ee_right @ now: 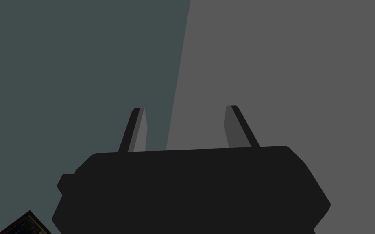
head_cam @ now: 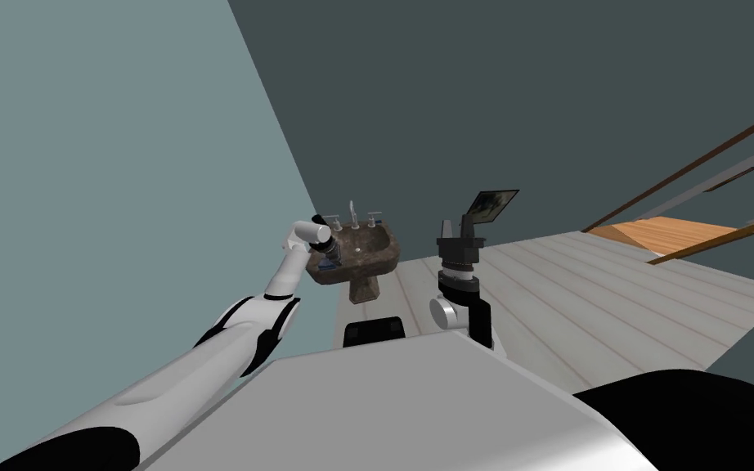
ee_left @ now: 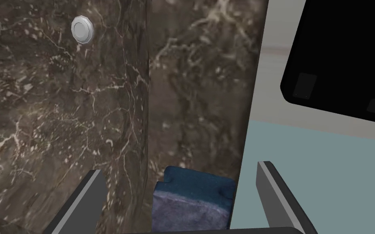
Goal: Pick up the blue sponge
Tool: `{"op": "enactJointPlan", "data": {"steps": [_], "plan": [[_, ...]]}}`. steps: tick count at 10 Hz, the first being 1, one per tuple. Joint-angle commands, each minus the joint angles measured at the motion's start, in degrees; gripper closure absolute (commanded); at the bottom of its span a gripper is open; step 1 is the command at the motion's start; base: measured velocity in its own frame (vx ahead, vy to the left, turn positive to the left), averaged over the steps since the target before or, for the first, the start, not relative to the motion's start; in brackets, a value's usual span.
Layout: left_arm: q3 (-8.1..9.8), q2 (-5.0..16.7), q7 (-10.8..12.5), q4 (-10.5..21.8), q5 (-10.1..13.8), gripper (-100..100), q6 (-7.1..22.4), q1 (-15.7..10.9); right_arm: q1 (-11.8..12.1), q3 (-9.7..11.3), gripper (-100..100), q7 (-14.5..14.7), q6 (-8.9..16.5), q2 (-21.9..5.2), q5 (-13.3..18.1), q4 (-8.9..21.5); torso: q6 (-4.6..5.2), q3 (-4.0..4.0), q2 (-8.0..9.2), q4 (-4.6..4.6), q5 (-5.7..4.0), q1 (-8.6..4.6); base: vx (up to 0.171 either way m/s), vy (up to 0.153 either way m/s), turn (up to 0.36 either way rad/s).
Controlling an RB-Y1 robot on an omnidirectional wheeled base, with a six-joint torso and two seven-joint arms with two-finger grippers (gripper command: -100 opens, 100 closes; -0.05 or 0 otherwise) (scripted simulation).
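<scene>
Dark marbled sink [ee_left: 60, 122], rim: blue sponge [ee_left: 192, 199]. Left gripper [ee_left: 179, 168] spread wide astride it, nothing gripped, positioned for closing. Right gripper [ee_right: 184, 109] beside sink, parted, empty.

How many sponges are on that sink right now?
1. The blue sponge lies on the rim of the dark marbled sink, between the open fingers of the left gripper, untouched. Others may sit on parts of the sink I cannot see.
</scene>
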Motion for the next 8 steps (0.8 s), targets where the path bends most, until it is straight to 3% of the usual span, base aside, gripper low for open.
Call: {"op": "enactJointPlan", "data": {"steps": [1,4,7,8], "plan": [[-0.38,0.5,0.4,0.6,0.3,-100,2.9,-0.9,0.0,0.0,0,0.0,0.0,0.0,0.0,0.0,0.00,0.00,0.00,0.00,0.00,0.00,0.027,0.018,-0.031],[-0.61,0.9,0.6,1.1,0.5,-100,5.7,-1.4,0.0,0.0,0,0.0,0.0,0.0,0.0,0.0,0.01,0.03,0.05,0.01,-0.02,-0.05,0.022,0.013,-0.023],[-0.95,1.5,1.0,1.7,0.7,-100,10.4,-2.3,0.0,0.0,0,0.0,0.0,0.0,0.0,0.0,0.01,0.01,0.01,0.01,-0.01,-0.01,0.036,0.024,-0.026],[-0.88,1.4,0.9,1.7,0.7,-100,9.5,-2.3,0.0,0.0,0,0.0,0.0,0.0,0.0,0.0,0.00,-0.01,-0.01,0.00,0.00,0.00,0.019,0.011,-0.001]]}}
